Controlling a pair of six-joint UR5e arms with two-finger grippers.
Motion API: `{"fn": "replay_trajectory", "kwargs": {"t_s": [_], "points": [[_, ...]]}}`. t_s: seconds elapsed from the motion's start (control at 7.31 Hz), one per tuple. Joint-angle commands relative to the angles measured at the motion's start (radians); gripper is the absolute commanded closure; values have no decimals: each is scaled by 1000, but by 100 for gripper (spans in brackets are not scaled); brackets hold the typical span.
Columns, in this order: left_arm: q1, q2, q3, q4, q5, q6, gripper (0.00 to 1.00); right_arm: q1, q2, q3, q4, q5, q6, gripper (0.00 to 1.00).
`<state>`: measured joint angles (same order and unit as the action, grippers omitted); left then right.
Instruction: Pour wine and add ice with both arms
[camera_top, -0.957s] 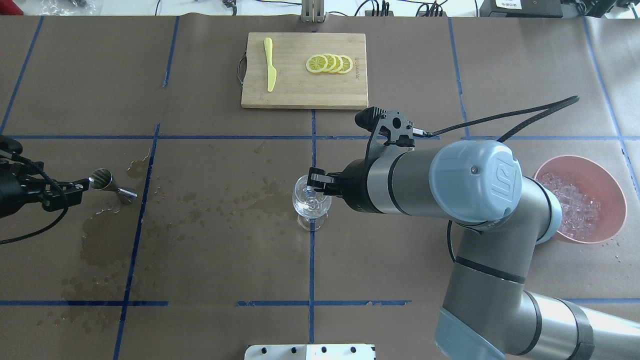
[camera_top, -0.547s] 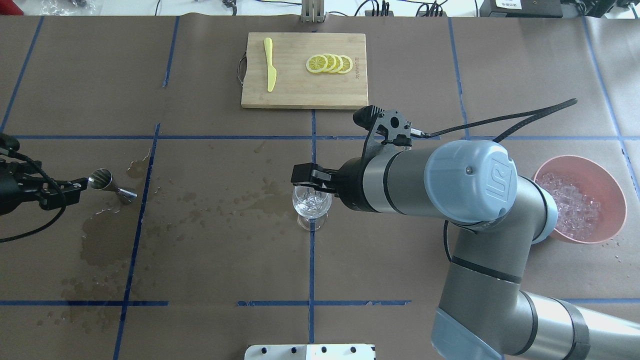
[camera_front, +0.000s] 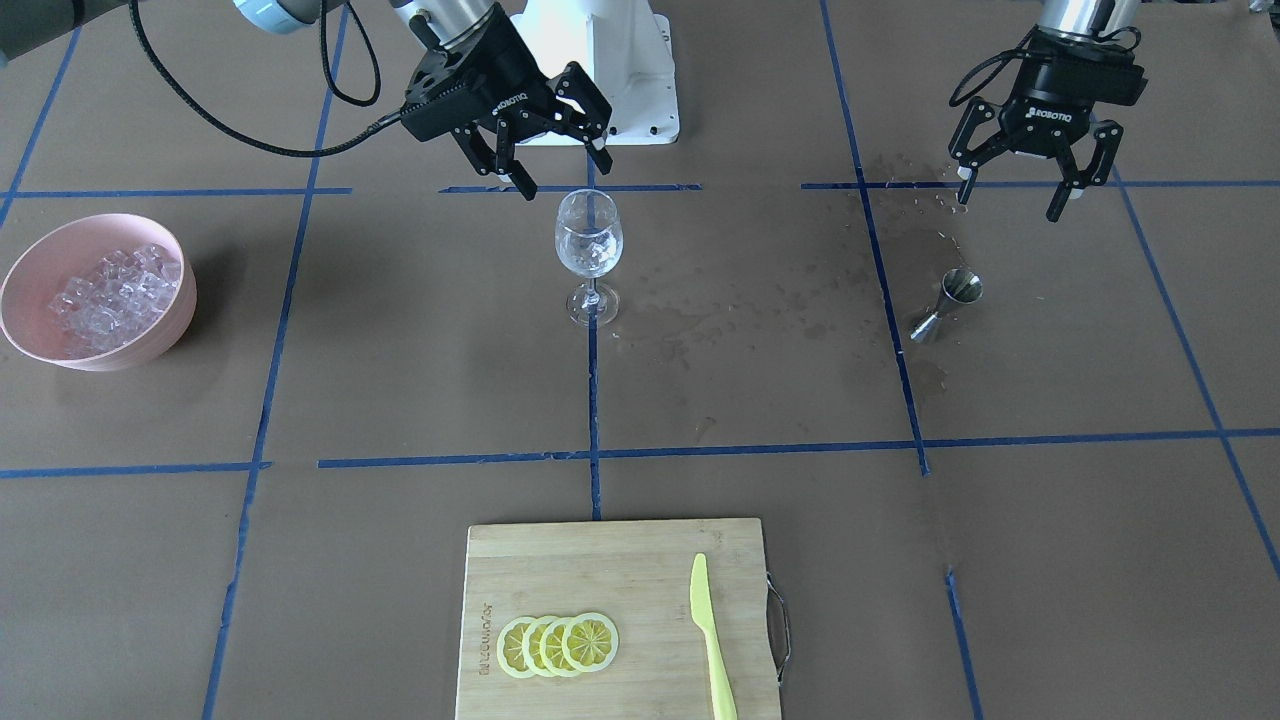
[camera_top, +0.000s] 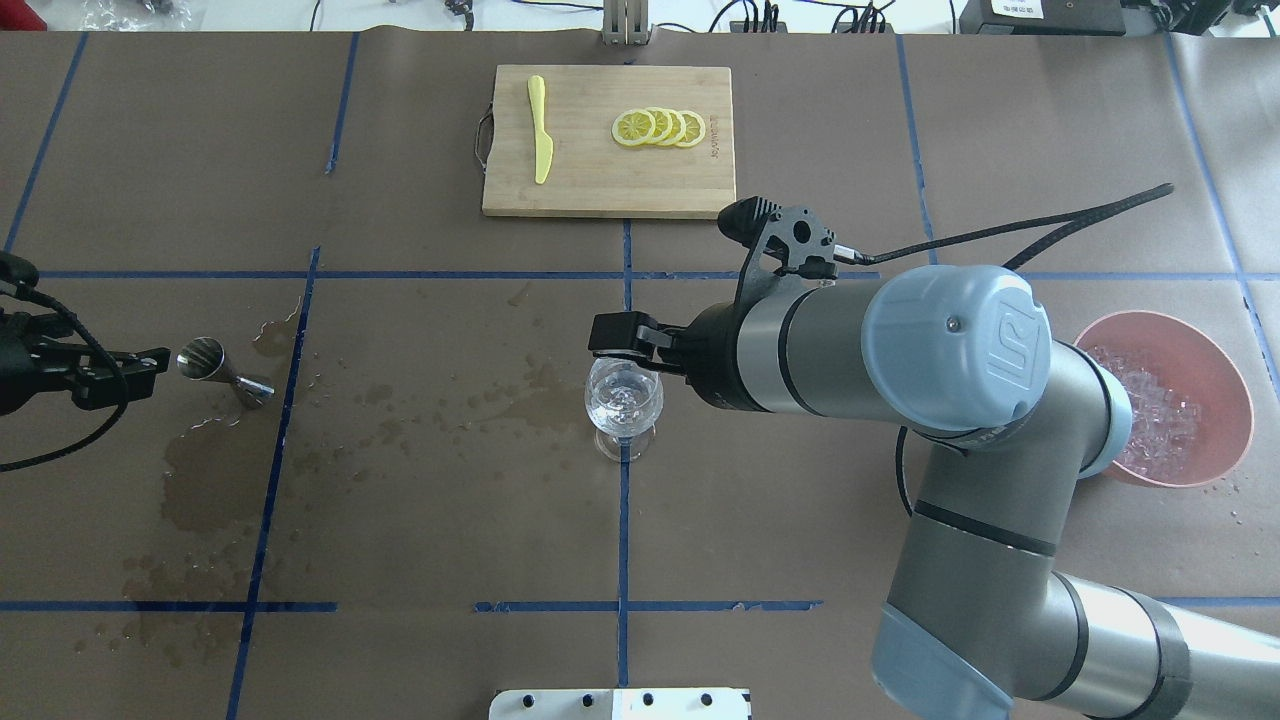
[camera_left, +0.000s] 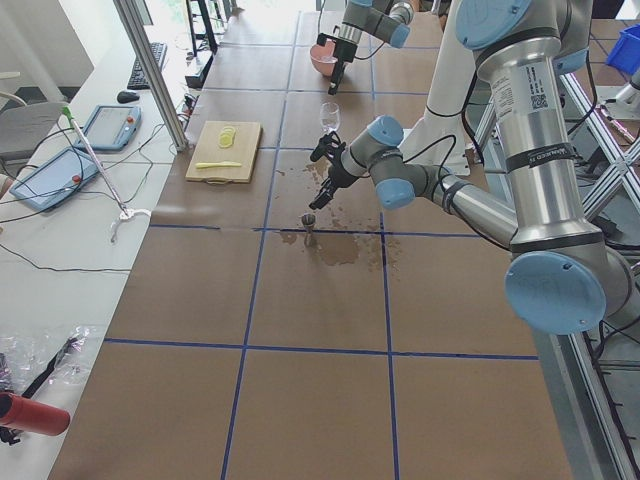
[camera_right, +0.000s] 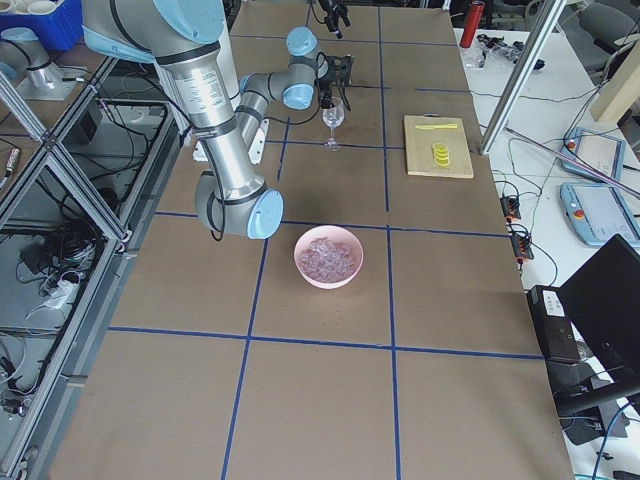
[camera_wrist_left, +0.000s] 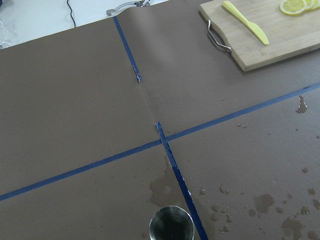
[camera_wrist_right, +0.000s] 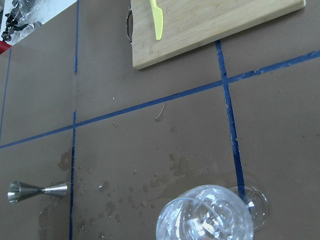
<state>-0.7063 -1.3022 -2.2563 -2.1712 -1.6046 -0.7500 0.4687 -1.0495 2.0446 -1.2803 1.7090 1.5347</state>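
overhead exterior view: the wine glass stands upright at the centre of the brown table, on a blue tape line. its bowl holds clear, glassy contents; cubes and liquid cannot be told apart. the right gripper hangs above the glass, clear of the rim, fingers spread, holding nothing. the left gripper hangs over the left side of the table, fingers spread and empty, near the steel jigger but apart from it. the jigger stands on the table beside wet patches. the ice lies heaped in a pink bowl at the right side, well apart from the glass. at the far side a wooden cutting board carries overlapping lemon slices and a yellow knife, apart from each other.
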Motion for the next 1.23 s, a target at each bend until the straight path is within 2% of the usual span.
{"fn": "replay_trajectory", "kwargs": {"t_s": [0.0,0.14,0.41,0.55,0.82,0.96,1.09], "points": [[-141,-81,10,101,-159,96,0,56,0,45,-162,14,-37,0],[-206,-121,32,141,-243,112,0,86,-9,43,-180,14,-126,0],[-391,-210,165,154,-537,185,0,201,-15,34,-340,85,-360,0],[-459,-229,209,195,-590,277,0,268,-33,20,-408,145,-490,0],[-554,-320,272,366,-590,445,0,437,-69,-74,-490,251,-789,0],[-650,-351,326,401,-600,518,0,523,-126,-104,-499,283,-958,0],[-688,-351,369,445,-657,602,0,607,-165,-144,-498,353,-1096,0]]}}
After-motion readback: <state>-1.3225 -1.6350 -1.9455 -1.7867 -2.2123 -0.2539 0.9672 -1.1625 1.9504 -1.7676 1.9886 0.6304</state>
